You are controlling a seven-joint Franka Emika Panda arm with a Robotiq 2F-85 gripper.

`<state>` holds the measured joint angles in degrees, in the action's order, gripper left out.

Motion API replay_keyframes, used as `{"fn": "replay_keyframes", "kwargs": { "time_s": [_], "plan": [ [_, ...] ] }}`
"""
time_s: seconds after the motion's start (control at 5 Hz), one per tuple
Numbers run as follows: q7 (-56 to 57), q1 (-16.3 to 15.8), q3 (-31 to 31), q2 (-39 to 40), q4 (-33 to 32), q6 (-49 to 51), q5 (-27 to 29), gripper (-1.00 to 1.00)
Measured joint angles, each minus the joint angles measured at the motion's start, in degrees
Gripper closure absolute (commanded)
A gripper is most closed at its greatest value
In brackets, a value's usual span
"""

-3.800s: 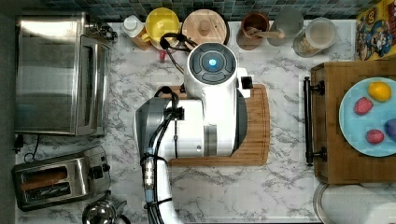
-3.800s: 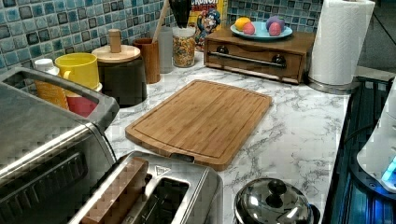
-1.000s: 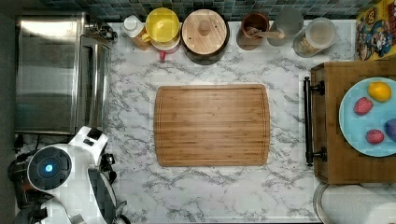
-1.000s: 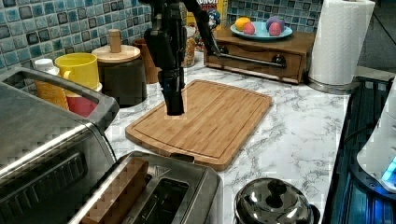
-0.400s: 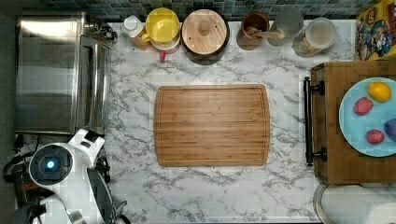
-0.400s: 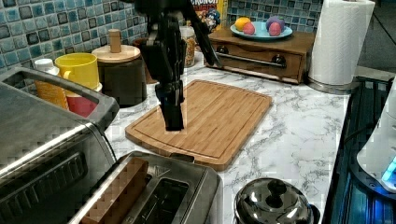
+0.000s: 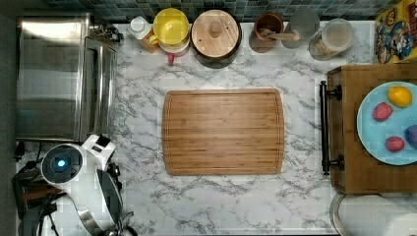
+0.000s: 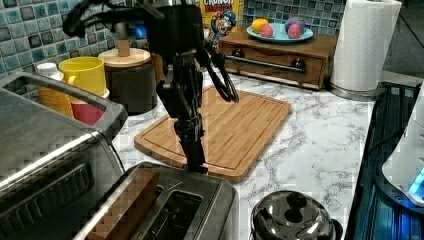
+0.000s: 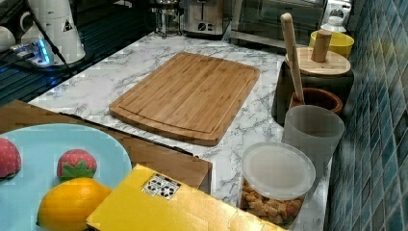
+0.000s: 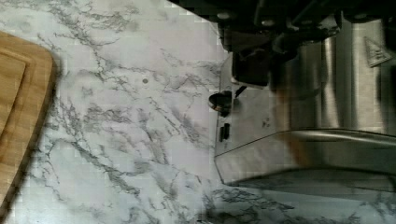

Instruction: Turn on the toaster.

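the fingers point(image 8: 196, 162) point straight down, their tips at the end edge of the toaster point(image 8: 170, 207), right above its lever point(image 10: 250, 65). whether they are spread or closed cannot be told. the toaster sits directly beneath them on the marble desk point(image 8: 310, 145), a slice of bread point(image 8: 125, 207) standing in its slot in front of the fingers. the wooden cutting board point(image 8: 230, 125) lies just beyond the fingers, and the toaster oven point(image 8: 45, 150) stands beside the toaster.

Toaster point(image 8: 165, 210) at the left view's bottom, gripper point(image 8: 196, 162) over its end, cutting board point(image 8: 220, 125) behind
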<state>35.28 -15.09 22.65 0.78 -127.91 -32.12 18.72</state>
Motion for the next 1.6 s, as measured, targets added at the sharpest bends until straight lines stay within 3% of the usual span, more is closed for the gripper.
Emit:
{"fn": "replay_keyframes", "kwargs": {
  "time_s": [1.0,1.6],
  "plan": [
    [-1.87,-0.36,0.88,4.30,0.00,-1.85,-3.66,1.00],
    [-11.54,-1.55,-0.04,13.57,6.83,1.90,-8.09,1.00]
  ]
}}
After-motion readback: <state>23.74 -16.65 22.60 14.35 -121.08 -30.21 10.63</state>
